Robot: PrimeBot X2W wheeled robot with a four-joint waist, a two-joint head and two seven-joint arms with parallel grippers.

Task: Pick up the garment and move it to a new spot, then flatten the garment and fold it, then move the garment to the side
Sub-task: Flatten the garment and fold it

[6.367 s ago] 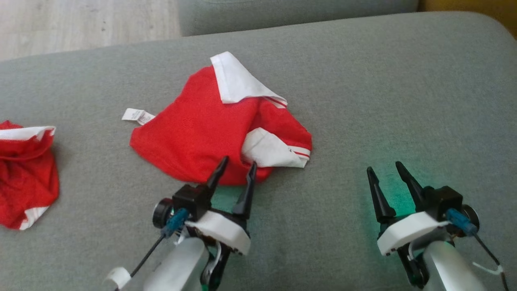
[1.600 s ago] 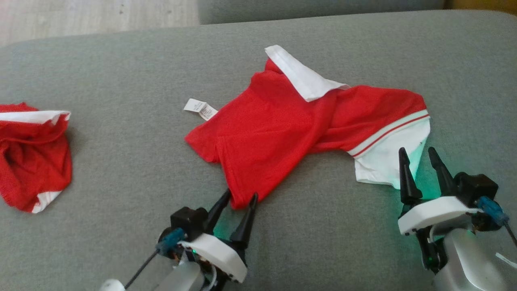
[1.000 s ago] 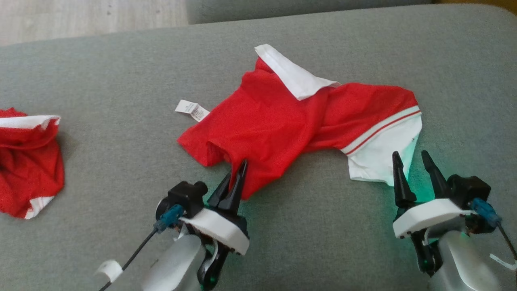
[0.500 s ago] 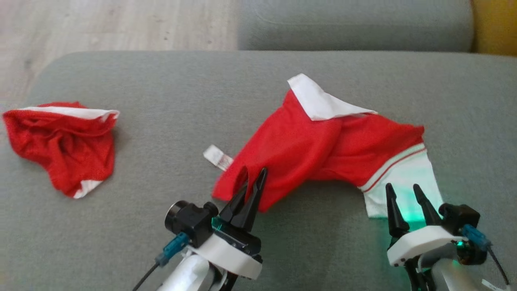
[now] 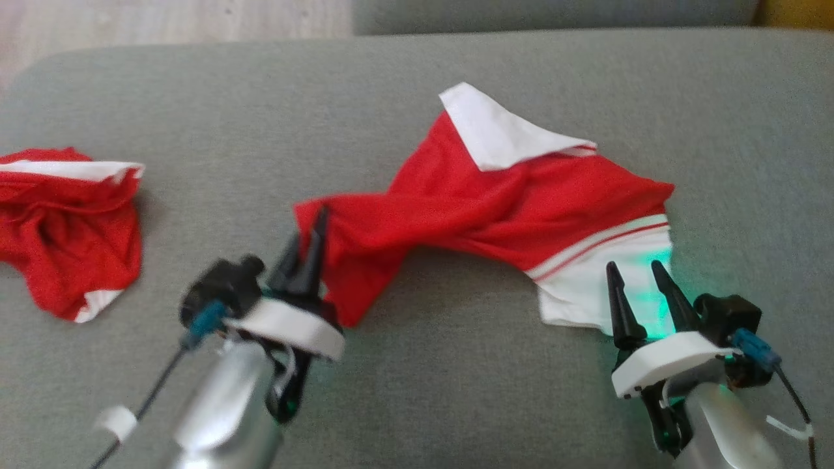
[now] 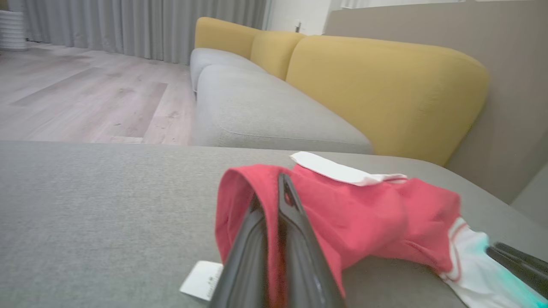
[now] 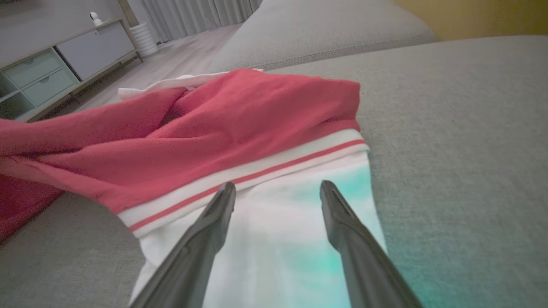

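Observation:
The garment point(image 5: 495, 202) is red with white panels and striped trim, stretched and twisted across the grey cushion point(image 5: 456, 391). My left gripper point(image 5: 311, 228) is shut on its red left corner, which is lifted and pulled leftward. In the left wrist view the closed fingers point(image 6: 295, 222) pinch a fold of the red garment point(image 6: 355, 214), with a white label point(image 6: 201, 280) hanging beneath. My right gripper point(image 5: 631, 272) stands open just over the white end panel at the garment's right. In the right wrist view the spread fingers point(image 7: 214, 222) frame the white panel of the garment point(image 7: 282, 231).
A second crumpled red and white garment point(image 5: 65, 228) lies at the cushion's left edge. Wooden floor point(image 5: 163, 19) lies beyond the far left corner. A yellow and grey sofa point(image 6: 342, 85) stands behind. A low cabinet point(image 7: 55, 68) is off to the side.
My left gripper, shut on the garment's corner, has moved left and lifted it, stretching the red cloth into a twisted band. The head camera has shifted. The right gripper stays open at the white end.

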